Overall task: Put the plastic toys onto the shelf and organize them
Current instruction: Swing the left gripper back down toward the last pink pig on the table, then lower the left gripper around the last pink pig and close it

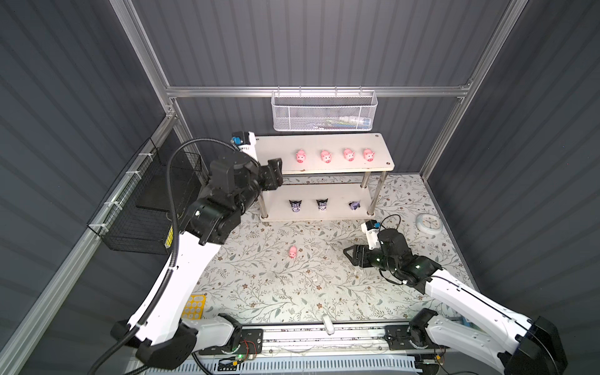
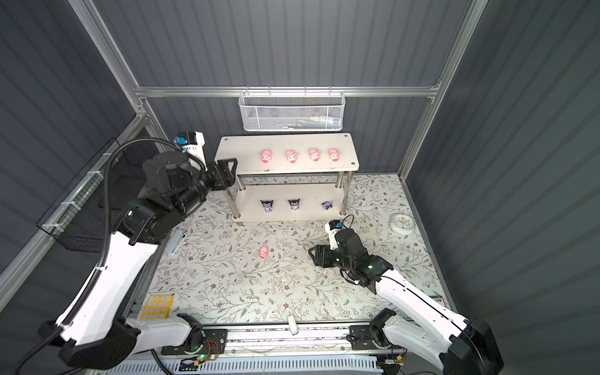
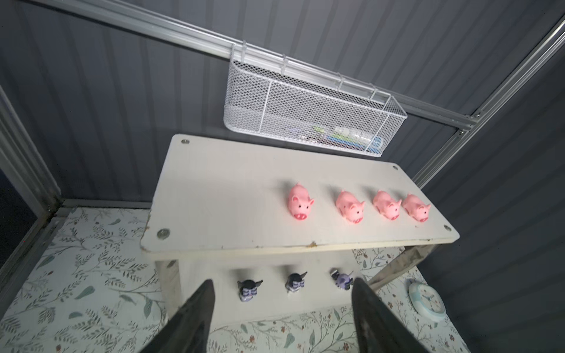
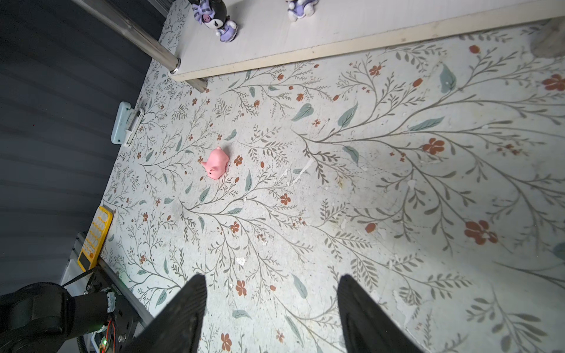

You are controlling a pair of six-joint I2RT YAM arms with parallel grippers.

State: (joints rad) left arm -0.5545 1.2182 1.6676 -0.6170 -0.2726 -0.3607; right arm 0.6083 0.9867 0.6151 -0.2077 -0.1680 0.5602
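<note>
On the shelf [image 1: 324, 143], four pigs [image 1: 326, 156] above, three dark figures [image 1: 322, 204] below. Right wrist view, unlike left, shows a fifth pig [image 4: 215, 163] on the worktop [image 4: 367, 183]. Left end effector [image 3: 282, 282] and right end effector [image 4: 272, 276] spread, empty.

The left gripper [image 1: 275, 173] is raised, jaws apart and empty, aimed rightward; the right gripper [image 1: 350, 255] sits low, aimed leftward, jaws apart and empty.

Four pigs [image 1: 325, 156] stand atop the shelf [image 1: 276, 152]; a fifth pig [image 1: 293, 251] lies before it.
</note>
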